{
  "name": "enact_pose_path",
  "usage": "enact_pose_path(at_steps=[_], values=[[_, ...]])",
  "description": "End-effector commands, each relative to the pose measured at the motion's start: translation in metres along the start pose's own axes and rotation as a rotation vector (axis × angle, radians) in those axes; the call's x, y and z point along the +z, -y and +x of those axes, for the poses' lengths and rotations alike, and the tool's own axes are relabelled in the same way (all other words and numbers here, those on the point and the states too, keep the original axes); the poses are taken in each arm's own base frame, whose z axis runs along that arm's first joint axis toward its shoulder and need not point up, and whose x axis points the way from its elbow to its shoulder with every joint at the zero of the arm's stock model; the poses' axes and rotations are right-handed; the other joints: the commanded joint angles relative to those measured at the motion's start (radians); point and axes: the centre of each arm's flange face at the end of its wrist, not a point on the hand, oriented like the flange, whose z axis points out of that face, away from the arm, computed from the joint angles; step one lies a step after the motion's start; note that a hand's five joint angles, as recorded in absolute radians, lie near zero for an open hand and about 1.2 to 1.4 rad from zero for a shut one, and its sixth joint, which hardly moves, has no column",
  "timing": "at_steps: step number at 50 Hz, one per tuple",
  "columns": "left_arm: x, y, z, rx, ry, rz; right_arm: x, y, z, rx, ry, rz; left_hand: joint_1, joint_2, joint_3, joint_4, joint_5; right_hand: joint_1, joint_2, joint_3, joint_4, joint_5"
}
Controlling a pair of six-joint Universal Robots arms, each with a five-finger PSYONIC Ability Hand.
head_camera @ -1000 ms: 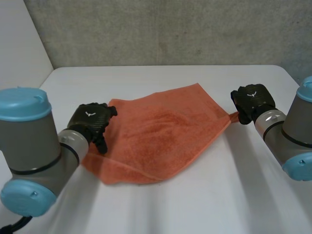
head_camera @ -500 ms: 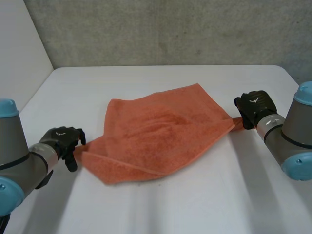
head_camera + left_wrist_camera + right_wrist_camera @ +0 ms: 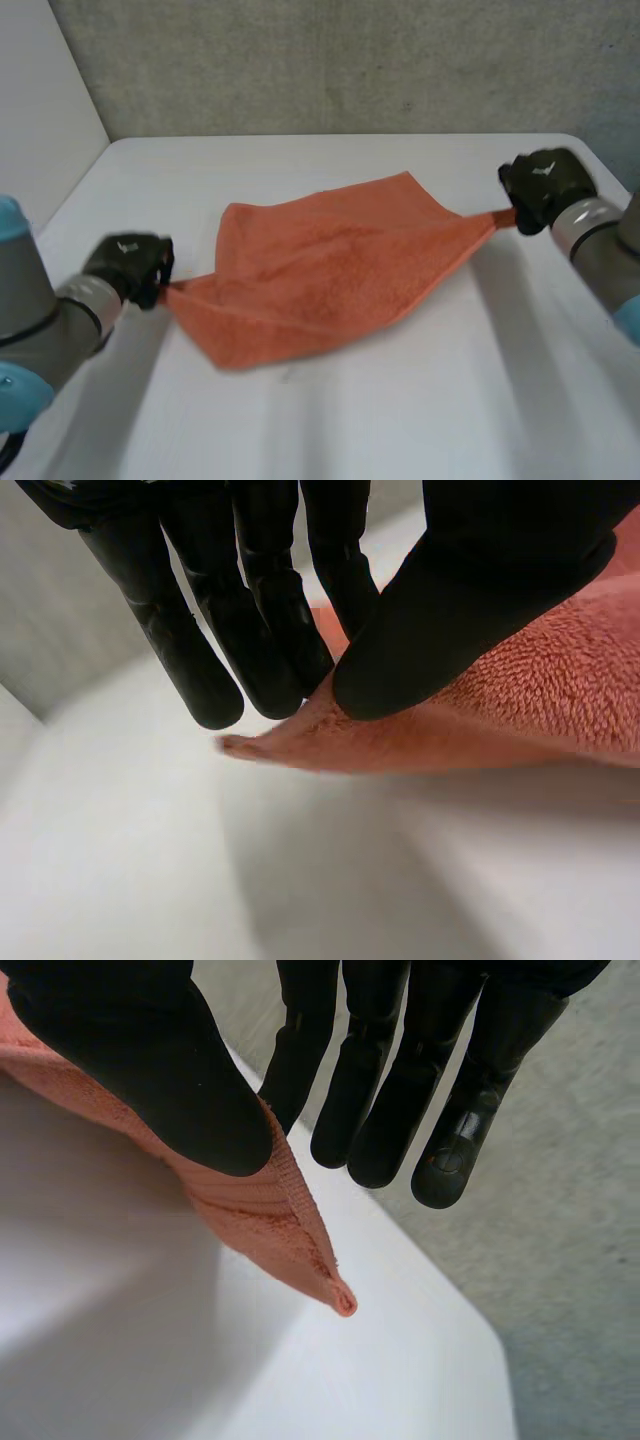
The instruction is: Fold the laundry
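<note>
The orange towel (image 3: 320, 270) still lies mostly slack on the table, its left corner pinched by the left hand (image 3: 126, 263), its right by the right hand (image 3: 543, 183); even lifting seems called for next.

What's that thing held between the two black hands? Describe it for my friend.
On the white table by the grey wall is an orange terry towel. The left robot hand pinches one corner, the right robot hand the opposite one. It is the only cloth and the only orange thing there.
</note>
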Motion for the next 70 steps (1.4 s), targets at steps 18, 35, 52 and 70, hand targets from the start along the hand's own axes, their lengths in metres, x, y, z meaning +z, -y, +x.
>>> enact_pose_path(at_steps=[18, 35, 52, 70], values=[[-0.087, 0.149, -0.048, 0.026, 0.166, 0.440, -0.071, 0.113, 0.088, -0.214, -0.065, -0.024, 0.229, 0.181, 0.183, 0.182, 0.199, 0.422, 0.221, 0.205, 0.203, 0.231], [0.057, 0.043, -0.025, 0.008, 0.040, 0.064, 0.032, 0.012, 0.027, -0.265, 0.074, -0.245, 0.229, 0.181, 0.183, 0.182, 0.199, 0.422, 0.221, 0.205, 0.203, 0.231], [0.006, 0.252, -0.085, 0.086, 0.537, 1.213, -0.014, 0.212, 0.114, -0.079, -0.683, 0.756, 0.229, 0.181, 0.183, 0.182, 0.199, 0.422, 0.221, 0.205, 0.203, 0.231], [0.072, 0.086, -0.044, -0.019, 0.280, 0.640, 0.025, 0.053, 0.011, -0.135, -0.210, 0.249, 0.229, 0.181, 0.183, 0.182, 0.199, 0.422, 0.221, 0.205, 0.203, 0.231]])
